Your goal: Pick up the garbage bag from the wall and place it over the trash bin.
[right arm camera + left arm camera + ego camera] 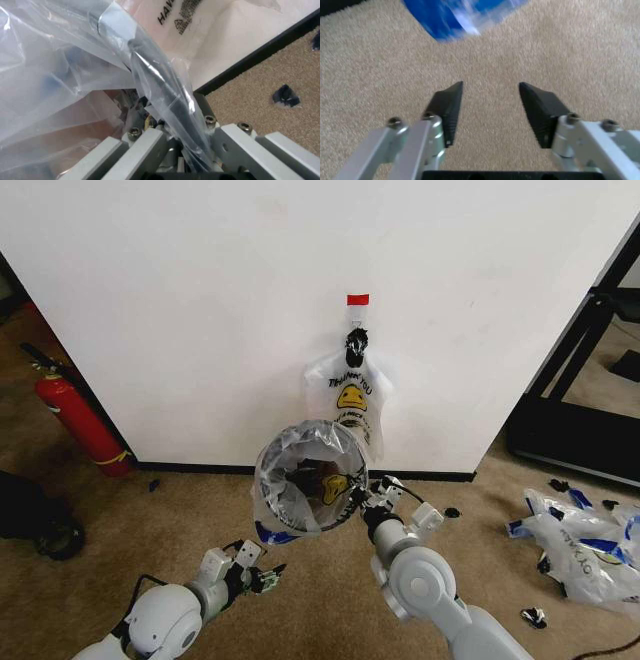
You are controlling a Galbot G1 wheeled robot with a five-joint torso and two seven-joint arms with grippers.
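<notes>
Jaws of right gripper point(170, 150) clamped on one trash bin point(310, 478) rim, left gripper point(490, 97) jaws apart, one garbage bag point(350, 395) hanging

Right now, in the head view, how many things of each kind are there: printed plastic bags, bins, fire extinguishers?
Translucent white printed plastic bags: 3 (one hanging on the wall hook, one lining the bin, one crumpled on the carpet)
Round dark trash bin with black rim: 1
Red fire extinguisher: 1
Total: 5

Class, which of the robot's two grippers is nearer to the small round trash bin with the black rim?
The right. The right gripper is at the black rim of the small round trash bin, on the plastic bag lining it. The left gripper hangs open over the carpet, apart from the bin.
</notes>
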